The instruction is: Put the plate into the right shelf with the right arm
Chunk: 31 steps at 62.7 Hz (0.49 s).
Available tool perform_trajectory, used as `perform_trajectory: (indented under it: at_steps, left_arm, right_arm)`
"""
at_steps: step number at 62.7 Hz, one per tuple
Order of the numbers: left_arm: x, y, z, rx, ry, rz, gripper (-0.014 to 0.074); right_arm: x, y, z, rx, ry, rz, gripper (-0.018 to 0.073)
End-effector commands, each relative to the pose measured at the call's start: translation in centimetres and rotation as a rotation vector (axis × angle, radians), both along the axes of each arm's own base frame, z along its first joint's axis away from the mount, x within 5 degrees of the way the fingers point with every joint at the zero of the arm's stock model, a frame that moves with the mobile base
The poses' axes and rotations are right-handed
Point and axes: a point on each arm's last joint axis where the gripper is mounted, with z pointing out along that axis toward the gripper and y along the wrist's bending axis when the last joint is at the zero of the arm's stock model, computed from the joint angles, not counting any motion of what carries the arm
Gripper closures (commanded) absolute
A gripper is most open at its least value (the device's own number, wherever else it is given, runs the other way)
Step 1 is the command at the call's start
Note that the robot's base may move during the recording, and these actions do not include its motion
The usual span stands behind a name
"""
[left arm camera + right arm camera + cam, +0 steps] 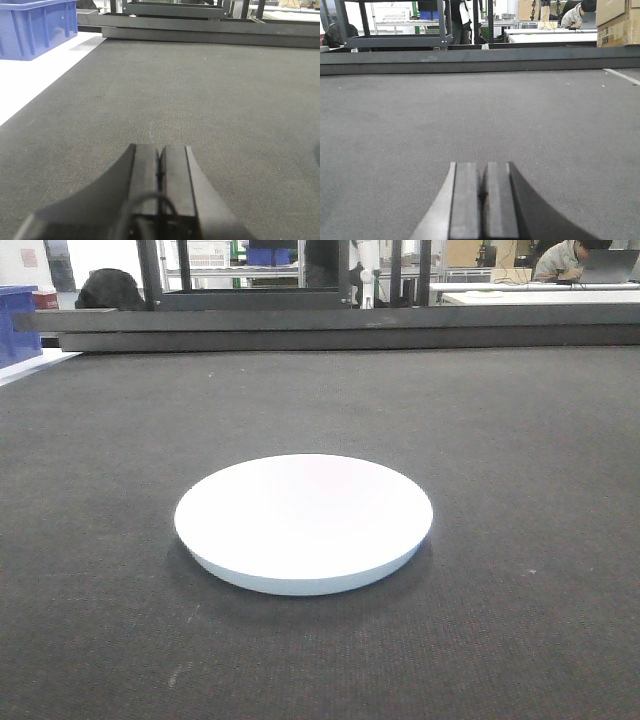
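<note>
Right gripper [481, 187] pressed together, empty; left gripper [160, 170] likewise, bin [35, 22] at 11 o'clock. Plate [303, 520] flat on mat [520, 430], mouth up, round.

dk grey mat [520, 420] | blue crate [35, 25] far left | cardboard boxes [617, 22] right | person [572, 15] at desk, bkgd

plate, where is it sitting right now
In the front-facing view the plate lies flat near the centre of the dark mat, with nothing touching it, well short of the dark rail along the mat's far edge.
</note>
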Motion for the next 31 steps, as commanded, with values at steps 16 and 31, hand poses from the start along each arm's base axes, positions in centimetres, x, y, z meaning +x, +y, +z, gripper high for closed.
perform_trajectory:
  at_steps: [16, 31]
  left_arm:
    - [-0.08, 0.1, 0.52, -0.018, -0.089, 0.009, 0.0724]
    - [-0.08, 0.1, 0.52, -0.018, -0.089, 0.009, 0.0724]
  right_arm:
    - [-0.3, -0.05, 1.39, -0.014, -0.118, -0.008, 0.0505]
    - [-0.3, -0.05, 1.39, -0.014, -0.118, -0.008, 0.0505]
